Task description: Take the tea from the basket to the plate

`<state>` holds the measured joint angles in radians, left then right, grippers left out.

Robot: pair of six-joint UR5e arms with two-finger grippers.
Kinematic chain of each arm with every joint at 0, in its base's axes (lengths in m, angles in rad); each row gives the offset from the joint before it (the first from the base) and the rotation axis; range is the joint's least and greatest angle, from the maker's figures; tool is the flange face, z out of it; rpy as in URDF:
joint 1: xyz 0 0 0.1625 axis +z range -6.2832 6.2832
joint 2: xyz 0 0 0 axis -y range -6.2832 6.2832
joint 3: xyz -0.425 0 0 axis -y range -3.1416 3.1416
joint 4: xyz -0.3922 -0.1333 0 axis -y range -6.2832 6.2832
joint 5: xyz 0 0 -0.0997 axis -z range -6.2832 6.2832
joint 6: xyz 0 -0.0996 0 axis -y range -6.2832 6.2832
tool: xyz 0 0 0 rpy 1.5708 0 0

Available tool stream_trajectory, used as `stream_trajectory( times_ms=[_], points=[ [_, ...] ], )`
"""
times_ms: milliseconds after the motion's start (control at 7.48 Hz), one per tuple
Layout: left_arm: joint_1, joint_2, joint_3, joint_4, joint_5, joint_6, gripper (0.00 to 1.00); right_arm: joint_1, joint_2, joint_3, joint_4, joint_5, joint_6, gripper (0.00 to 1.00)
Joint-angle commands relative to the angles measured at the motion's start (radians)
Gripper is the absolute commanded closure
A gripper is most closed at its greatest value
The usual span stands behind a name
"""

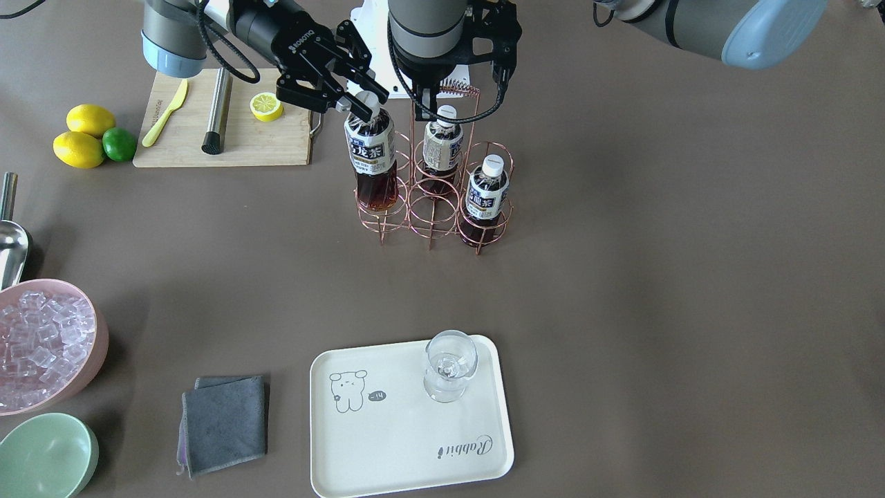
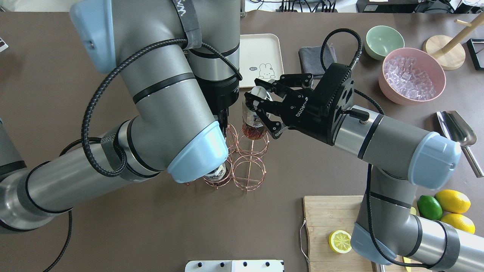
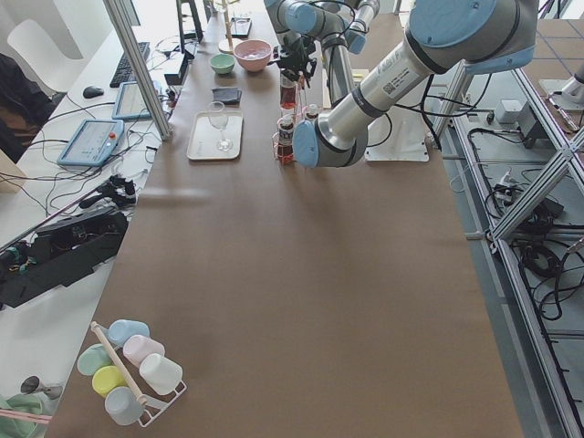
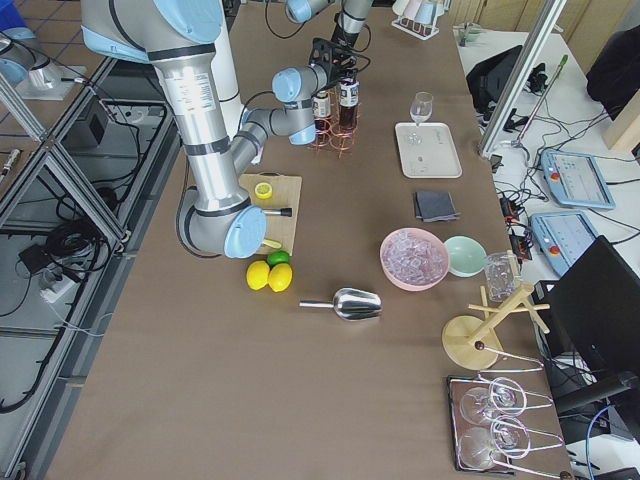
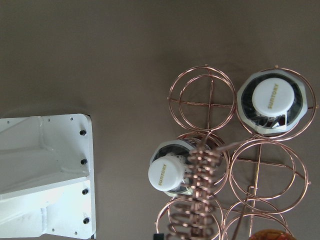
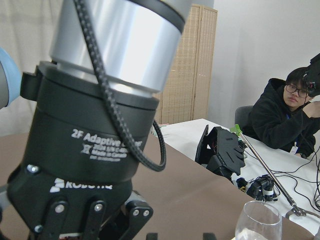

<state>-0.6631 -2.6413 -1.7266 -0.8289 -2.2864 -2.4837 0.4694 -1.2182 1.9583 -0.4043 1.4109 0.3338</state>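
Observation:
The copper wire basket (image 1: pixel 429 207) stands mid-table with two tea bottles in it. My right gripper (image 1: pixel 363 104) is shut on the white cap of the tea bottle (image 1: pixel 372 155) nearest it. That bottle is tilted and raised, its base clear of its ring cell; it also shows in the overhead view (image 2: pixel 254 121). Two other bottles (image 1: pixel 442 149) (image 1: pixel 487 197) stand upright in their cells. My left gripper (image 1: pixel 423 97) is straight above the basket, shut on its coiled handle (image 5: pixel 197 200). The cream plate (image 1: pixel 408 436) lies at the operators' side with a glass (image 1: pixel 449 365) on it.
A cutting board (image 1: pixel 228 138) with a lemon half, a yellow knife and a metal rod lies beside the right arm. Lemons and a lime (image 1: pixel 90 138), a scoop (image 1: pixel 10 242), a pink ice bowl (image 1: pixel 41 346), a green bowl (image 1: pixel 45 456) and a grey cloth (image 1: pixel 225 422) are nearby.

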Motion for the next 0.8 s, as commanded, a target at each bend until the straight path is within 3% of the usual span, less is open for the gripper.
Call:
stream_trajectory(
  times_ms=[0,134,401,535,668],
  points=[
    [0.000,0.004,-0.010,0.002,0.001,0.035,1.00,0.049,-0.012,0.005,-0.024,0.017,0.002,1.00],
    [0.000,0.004,-0.008,0.002,0.001,0.035,1.00,0.073,-0.023,-0.013,-0.021,0.023,0.002,1.00],
    [0.002,0.000,-0.007,0.022,0.001,0.035,1.00,0.197,-0.017,-0.122,-0.010,0.121,0.057,1.00],
    [0.002,0.001,-0.005,0.034,0.001,0.035,1.00,0.254,-0.005,-0.227,0.074,0.140,0.094,1.00],
    [0.000,0.003,-0.002,0.046,0.001,0.035,1.00,0.288,0.020,-0.389,0.228,0.158,0.111,1.00]
  ],
)
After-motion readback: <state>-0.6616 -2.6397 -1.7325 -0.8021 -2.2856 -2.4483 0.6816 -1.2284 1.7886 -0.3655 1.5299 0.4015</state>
